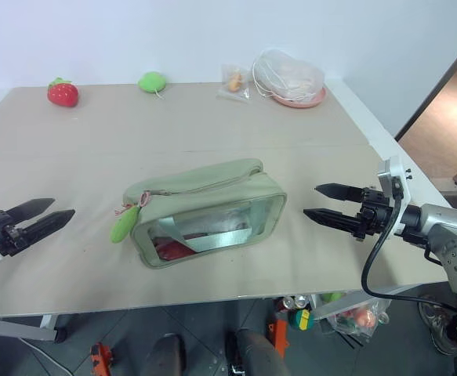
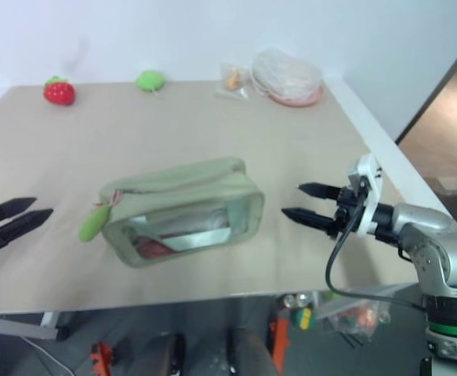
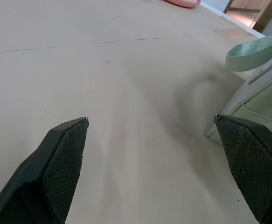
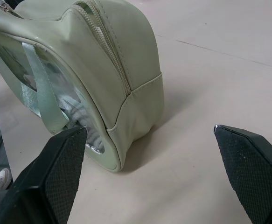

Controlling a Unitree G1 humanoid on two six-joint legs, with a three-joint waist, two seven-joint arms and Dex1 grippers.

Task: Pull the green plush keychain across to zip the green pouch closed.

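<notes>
The green pouch [image 1: 204, 210] lies in the middle of the table, clear front panel toward me, red items inside. The green plush keychain [image 1: 124, 225] hangs off the pouch's left end on a pinkish cord. My left gripper [image 1: 56, 212] hovers open, well to the left of the pouch, pointing toward it. On the other side, my right gripper [image 1: 310, 200] is open too, a short gap from the pouch's right end [image 4: 126, 93], fingers aimed at it. Neither gripper touches anything.
At the table's far edge sit a red strawberry plush [image 1: 63, 92], a loose green plush ball [image 1: 152, 81], a small bag [image 1: 234, 81] and a pink plate with a plastic bag [image 1: 292, 78]. The table's front edge runs just below the pouch.
</notes>
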